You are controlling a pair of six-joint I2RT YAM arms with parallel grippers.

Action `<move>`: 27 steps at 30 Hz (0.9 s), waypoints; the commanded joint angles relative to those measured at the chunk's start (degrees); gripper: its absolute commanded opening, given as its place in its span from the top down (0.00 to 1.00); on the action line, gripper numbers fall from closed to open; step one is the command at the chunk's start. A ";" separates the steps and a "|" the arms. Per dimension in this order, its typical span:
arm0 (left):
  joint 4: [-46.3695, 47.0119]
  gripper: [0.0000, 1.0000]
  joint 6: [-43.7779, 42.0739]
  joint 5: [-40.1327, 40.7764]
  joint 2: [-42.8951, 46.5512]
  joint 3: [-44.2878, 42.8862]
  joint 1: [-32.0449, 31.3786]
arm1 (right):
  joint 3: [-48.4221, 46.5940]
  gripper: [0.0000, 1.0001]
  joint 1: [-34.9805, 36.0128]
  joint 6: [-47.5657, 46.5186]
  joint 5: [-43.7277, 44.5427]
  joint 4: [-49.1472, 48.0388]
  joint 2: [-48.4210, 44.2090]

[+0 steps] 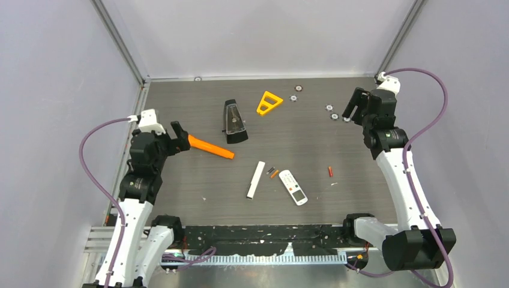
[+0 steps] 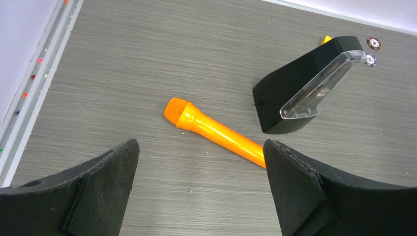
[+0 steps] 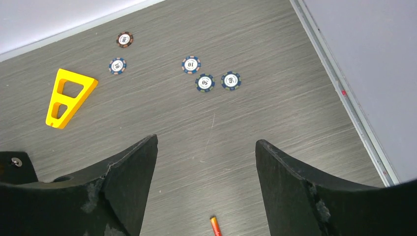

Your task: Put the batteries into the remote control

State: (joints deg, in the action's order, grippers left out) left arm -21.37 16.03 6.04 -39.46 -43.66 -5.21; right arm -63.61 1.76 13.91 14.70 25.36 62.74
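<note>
A white remote with buttons [image 1: 293,187] lies face up at the table's near centre. A long white piece [image 1: 256,179] lies just left of it. A dark grey battery [image 1: 269,170] and an orange battery [image 1: 274,174] lie between them. A red battery [image 1: 330,171] lies apart to the right and shows at the bottom of the right wrist view [image 3: 215,226]. My left gripper [image 1: 178,138] is open and empty at the left, above one end of an orange cylinder; it also shows in the left wrist view [image 2: 200,146]. My right gripper [image 1: 354,105] is open and empty at the far right [image 3: 206,141].
An orange cylinder [image 1: 210,147] [image 2: 216,132] lies by the left gripper. A black wedge-shaped box [image 1: 234,122] [image 2: 307,91] and a yellow triangle [image 1: 269,102] [image 3: 69,96] sit at the back. Several poker chips [image 1: 334,116] [image 3: 205,82] lie near the right gripper.
</note>
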 commanded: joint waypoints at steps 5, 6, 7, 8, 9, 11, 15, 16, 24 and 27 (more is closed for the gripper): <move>4.82 0.00 6.26 -0.04 -0.38 4.58 -0.22 | 1.56 0.22 0.02 2.19 4.16 -1.29 -0.53; 5.94 0.00 7.31 -1.89 -0.39 6.14 -0.23 | 1.30 0.22 0.05 2.58 4.72 -0.58 -0.34; 7.15 0.00 8.75 -4.14 -0.20 7.54 -0.24 | 0.82 0.22 0.07 2.82 4.46 0.74 0.12; 8.71 0.00 9.79 -7.40 -0.06 8.89 -0.24 | 0.45 0.22 0.04 2.85 3.05 1.40 0.42; 10.20 0.00 10.69 -10.99 -0.19 9.83 -0.24 | 0.39 0.22 0.02 3.13 2.09 2.70 1.02; 13.20 0.00 11.86 -17.13 -0.91 10.95 -0.41 | 0.76 0.22 0.24 3.92 -1.89 4.41 1.58; 13.80 0.00 11.58 -23.16 -2.33 9.81 -3.09 | 4.62 0.20 7.85 4.54 -2.77 4.72 0.58; 13.87 0.01 11.49 -25.06 -2.66 9.53 -3.89 | 5.97 0.18 9.86 4.68 -2.40 4.64 0.43; 18.39 0.03 12.40 -27.29 -3.96 12.86 -14.83 | 14.20 0.15 27.70 7.49 -4.77 3.55 0.43; 19.01 0.04 12.91 -24.99 -5.16 13.46 -18.45 | 16.60 0.13 32.87 7.14 -7.09 4.00 0.61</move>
State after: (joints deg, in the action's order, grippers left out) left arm -7.35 27.75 -19.33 -43.42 -31.20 -20.10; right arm -48.99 30.13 20.05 10.28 29.67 64.12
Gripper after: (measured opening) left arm 0.970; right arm 0.856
